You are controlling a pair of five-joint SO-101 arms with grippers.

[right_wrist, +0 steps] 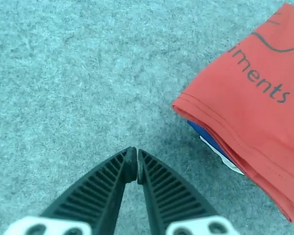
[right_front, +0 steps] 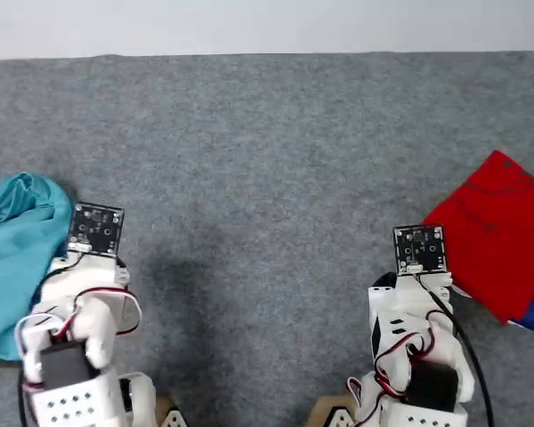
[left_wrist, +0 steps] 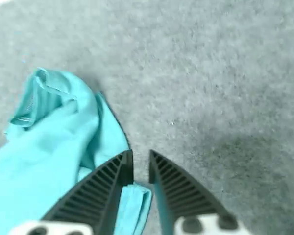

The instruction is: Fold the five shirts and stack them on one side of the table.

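Two shirts sit stacked at the right edge of the table [right_front: 267, 160], the folded red shirt [right_wrist: 255, 98] on top of a blue shirt [right_wrist: 206, 137]. Just beside them the right gripper [right_wrist: 137, 152] hangs clenched and empty over bare grey felt. At the left edge, the left gripper [left_wrist: 141, 156], jaws a crack apart and gripping nothing, hovers over the rim of the crumpled teal shirt [left_wrist: 54, 147].

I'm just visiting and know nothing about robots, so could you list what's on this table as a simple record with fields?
surface: grey table
by the left arm: teal shirt, crumpled, unfolded
by the right arm: red shirt, folded, lying on a blue garment
left end effector: tips slightly apart, empty, over the teal shirt's edge
right end effector: shut, empty, over bare table
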